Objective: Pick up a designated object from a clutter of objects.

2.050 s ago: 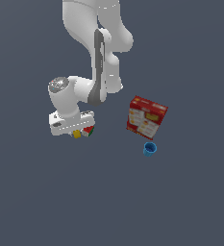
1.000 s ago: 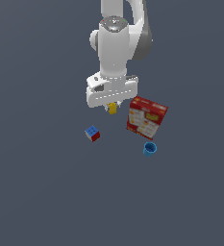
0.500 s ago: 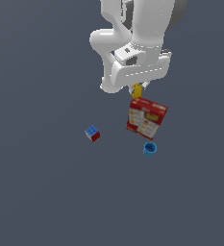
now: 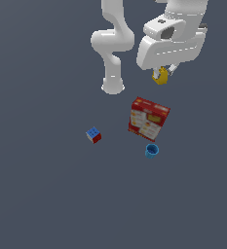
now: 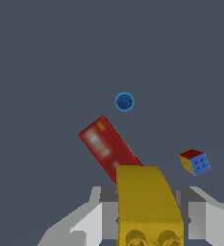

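The arm (image 4: pixel 116 41) is glossy white all over, built of thick rounded tubes joined by bulging elbow-like joints, and it rises from a round white foot. Its last link is a broad, boxy white housing with a dark round recess in its side. The gripper (image 4: pixel 160 73) has pale grey fingers (image 5: pixel 198 218) with darker grey inner faces.

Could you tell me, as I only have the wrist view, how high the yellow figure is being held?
Observer: In the exterior view the yellow figure hangs in the gripper, clear above the red printed box.
Operator: Is the box upright?
Observer: Yes, it stands on edge, printed face showing.
Operator: And where is the blue cup?
Observer: The blue cup sits on the floor just in front of the box; the puzzle cube lies apart, toward the exterior view's left.
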